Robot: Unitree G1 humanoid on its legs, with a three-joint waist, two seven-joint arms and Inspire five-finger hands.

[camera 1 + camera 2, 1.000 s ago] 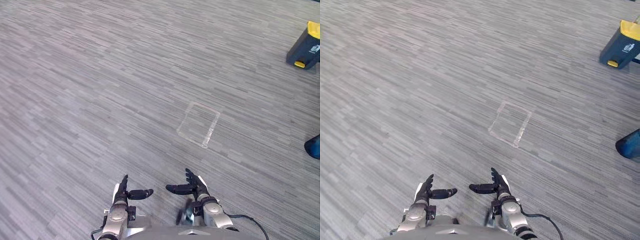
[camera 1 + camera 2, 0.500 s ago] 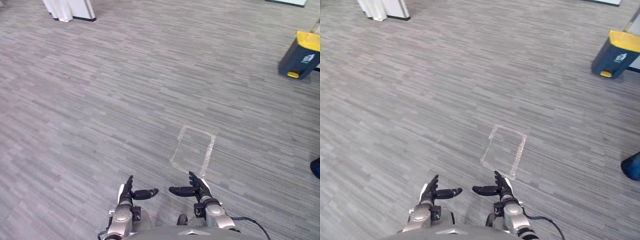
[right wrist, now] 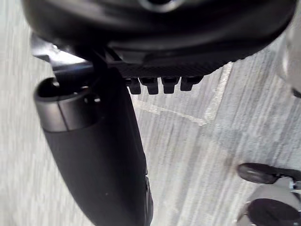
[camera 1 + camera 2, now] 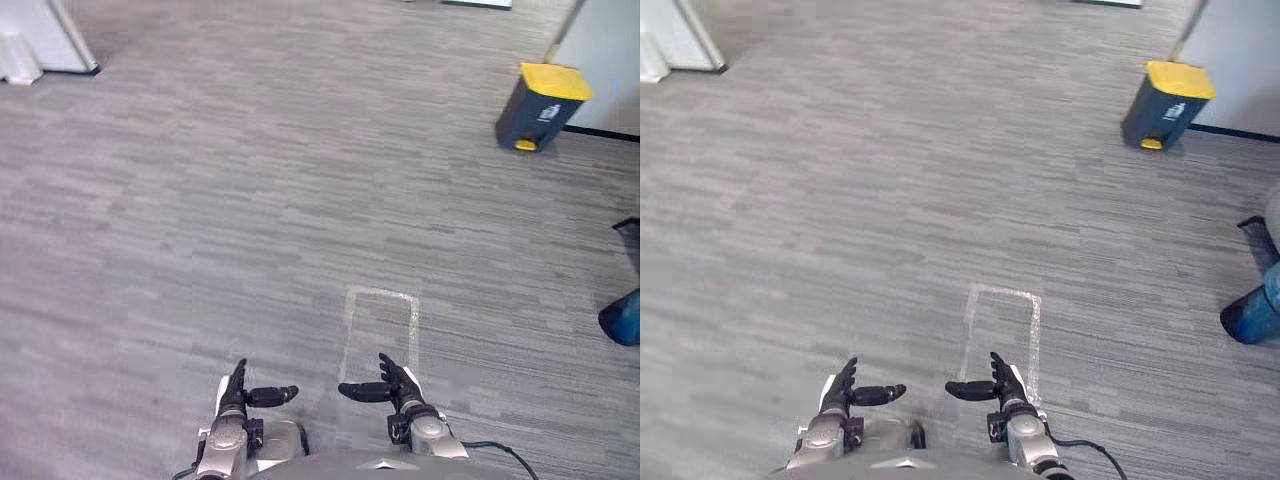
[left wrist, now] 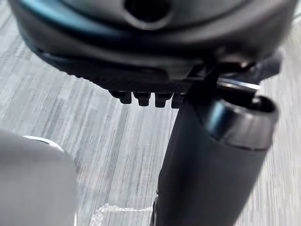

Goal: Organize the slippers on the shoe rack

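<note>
Both dark hands are held out low over grey carpet, empty. My left hand [image 4: 240,392] has straight fingers and its thumb points inward. My right hand [image 4: 393,383] mirrors it, fingers straight and thumb toward the left hand. In the left wrist view the left hand [image 5: 207,155] shows its thumb and fingertips over bare carpet. The right wrist view shows the right hand [image 3: 99,155] the same way. I see no slippers and no shoe rack in these views.
A rectangle of pale tape [image 4: 380,328] is marked on the carpet just ahead of my right hand. A dark bin with a yellow lid [image 4: 541,105] stands at the far right. A blue object [image 4: 622,318] lies at the right edge. A white base [image 4: 30,45] sits far left.
The whole picture has shifted, so the camera has moved: the bin and tape rectangle now sit further left and lower. Both hands keep the same open pose.
</note>
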